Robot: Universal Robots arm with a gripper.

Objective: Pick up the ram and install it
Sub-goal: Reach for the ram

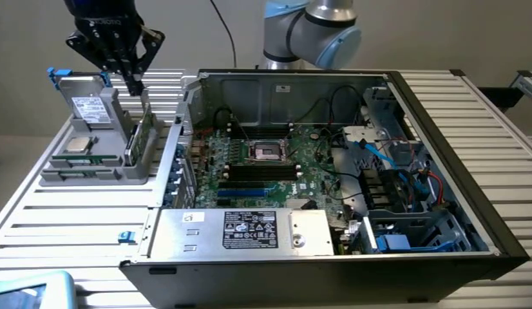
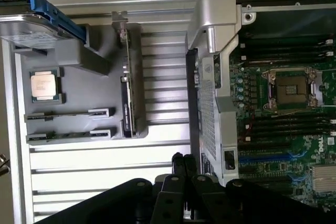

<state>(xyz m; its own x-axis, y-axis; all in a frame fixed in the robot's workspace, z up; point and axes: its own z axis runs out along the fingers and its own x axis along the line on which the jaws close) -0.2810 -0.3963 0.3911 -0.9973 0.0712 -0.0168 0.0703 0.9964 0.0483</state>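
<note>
The hand [image 1: 133, 85] hangs in the air over the far end of a grey holder [image 1: 87, 179], and its fingers are drawn narrow, all but together, with nothing between them; the wrist view shows the same closed-up hand [image 2: 184, 162] with bare slatted worktop [image 2: 157, 129] beneath it.

The holder sits on the worktop [image 1: 68, 219] toward the edge at the exterior view's left, just beside the open computer case [image 1: 459, 161]. The ram [image 1: 77, 160] stands at the holder's near end, on its long edge in a narrow groove, below and nearer the worktop's front edge than the hand. A second stick [image 1: 77, 172] lies parallel to it, one groove closer to that front edge. In the wrist view the ram [image 2: 68, 114] and the second stick [image 2: 68, 136] show as two thin strips side by side.

The long axis of both runs across the holder, from the left-hand worktop edge toward the case, so the hand would most likely meet the stick across its thin width. Between hand and ram sit the square silver processor [image 1: 80, 143] and, on the case side, a green card [image 1: 142, 138] standing on edge, which is the thing nearest the fingertips.

The black motherboard slots [image 1: 264, 170] inside the case lie well apart from the ram, off toward the exterior view's right, with the same lengthwise run
</note>
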